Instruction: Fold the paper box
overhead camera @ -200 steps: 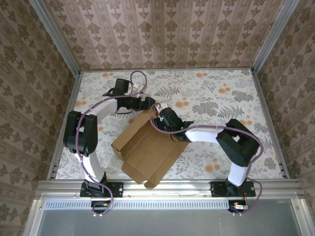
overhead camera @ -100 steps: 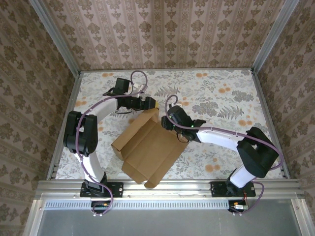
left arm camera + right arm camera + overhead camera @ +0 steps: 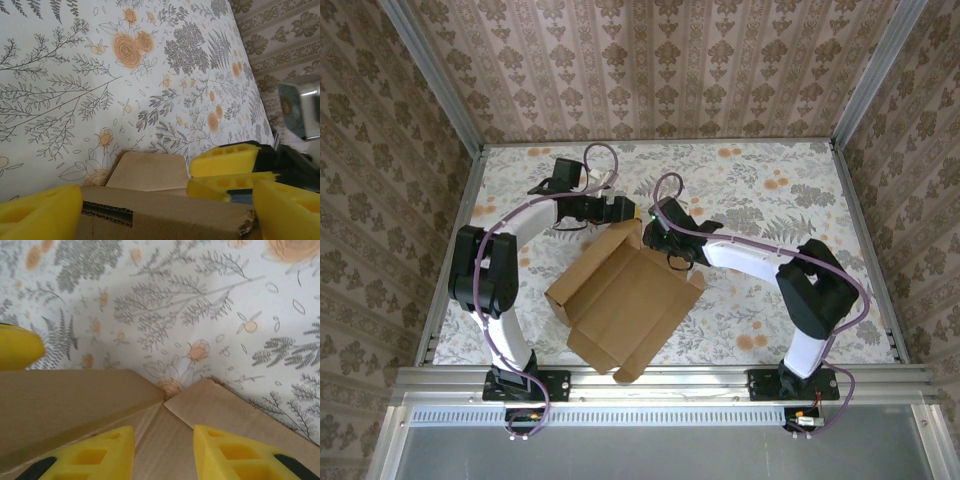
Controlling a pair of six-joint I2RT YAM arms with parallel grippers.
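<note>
The paper box lies part-folded in the middle of the table, plain brown, with one wall raised at its far corner. My left gripper is at that far corner, open, and the wall's corrugated top edge runs between its yellow fingers. My right gripper hovers just to the right of it, open over the box's inner corner, where the raised wall meets a flatter flap. The right gripper's fingers show in the left wrist view, and a left finger shows in the right wrist view.
The floral tablecloth stretches bare behind and to the right of the box. Patterned walls close in three sides. A metal rail runs along the near edge, where both arm bases stand.
My right gripper has shifted back and left, closer to the left gripper at the box's far corner, and its elbow has swung. The left arm and the box have barely moved.
</note>
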